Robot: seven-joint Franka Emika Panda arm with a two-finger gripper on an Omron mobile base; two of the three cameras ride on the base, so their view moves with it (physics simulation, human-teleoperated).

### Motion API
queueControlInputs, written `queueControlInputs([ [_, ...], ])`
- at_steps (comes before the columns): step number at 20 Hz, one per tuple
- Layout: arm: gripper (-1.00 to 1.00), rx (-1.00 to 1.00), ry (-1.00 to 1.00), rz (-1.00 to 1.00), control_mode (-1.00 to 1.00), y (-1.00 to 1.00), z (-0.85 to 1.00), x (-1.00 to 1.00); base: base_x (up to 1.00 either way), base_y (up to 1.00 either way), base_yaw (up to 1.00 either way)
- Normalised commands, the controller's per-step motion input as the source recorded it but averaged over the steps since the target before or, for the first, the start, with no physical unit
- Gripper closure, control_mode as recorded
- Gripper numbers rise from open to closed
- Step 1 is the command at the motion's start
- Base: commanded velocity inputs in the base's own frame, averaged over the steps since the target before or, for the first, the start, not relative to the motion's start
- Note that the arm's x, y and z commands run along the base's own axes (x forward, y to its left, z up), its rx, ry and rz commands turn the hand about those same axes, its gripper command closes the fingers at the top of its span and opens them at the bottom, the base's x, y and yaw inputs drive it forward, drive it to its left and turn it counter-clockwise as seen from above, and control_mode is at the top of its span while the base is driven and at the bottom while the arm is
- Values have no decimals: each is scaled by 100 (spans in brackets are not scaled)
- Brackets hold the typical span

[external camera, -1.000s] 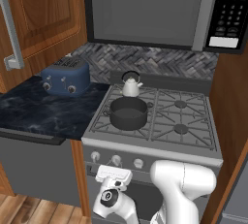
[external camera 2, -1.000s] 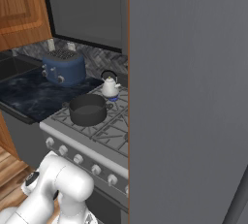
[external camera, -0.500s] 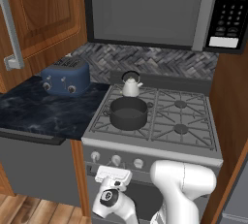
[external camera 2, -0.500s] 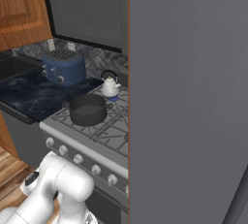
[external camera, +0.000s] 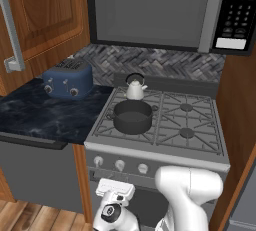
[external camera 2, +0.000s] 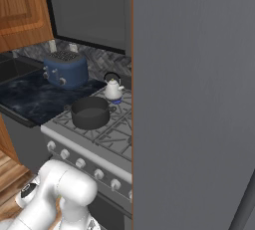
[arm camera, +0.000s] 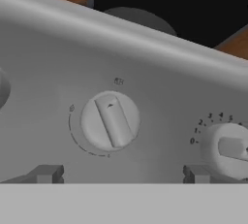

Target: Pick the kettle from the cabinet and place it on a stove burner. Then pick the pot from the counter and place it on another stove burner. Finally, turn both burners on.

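The white kettle (external camera: 134, 87) (external camera 2: 113, 89) stands on the back left burner of the grey range (external camera: 155, 152). In front of it, the dark grey pot (external camera: 132, 116) (external camera 2: 90, 112) rests on the front left burner. My gripper (arm camera: 122, 174) is low before the range's front panel, open, with its fingertips (arm camera: 48, 173) wide apart below a round knob (arm camera: 110, 121). That knob's bar points up, slightly tilted. A second knob (arm camera: 230, 148) with numbers around it sits to the right. In the left base view the hand (external camera: 115, 194) hangs under the row of knobs (external camera: 120, 165).
A blue toaster (external camera: 67, 79) (external camera 2: 64, 68) stands on the dark marbled counter (external camera: 45, 117) left of the range. The wooden wall cabinet (external camera: 47, 10) with a silver handle (external camera: 12, 32) hangs above. A microwave (external camera: 160, 10) overhangs the stove. A grey panel (external camera 2: 194, 99) covers the right.
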Motion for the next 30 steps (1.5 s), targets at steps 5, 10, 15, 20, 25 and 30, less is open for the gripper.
queueControlInputs([
  [5,-100,0,-1,0,-100,33,-1,-4,0,0,0],
  [10,-100,0,0,0,-100,33,0,0,0,0,0],
  [15,-100,0,1,0,-100,28,3,0,0,0,0],
  [20,-100,0,4,0,-100,25,10,3,0,0,0],
  [25,-100,0,11,0,-100,17,17,20,0,0,0],
  [30,-100,2,17,0,-100,13,15,29,0,0,0],
])
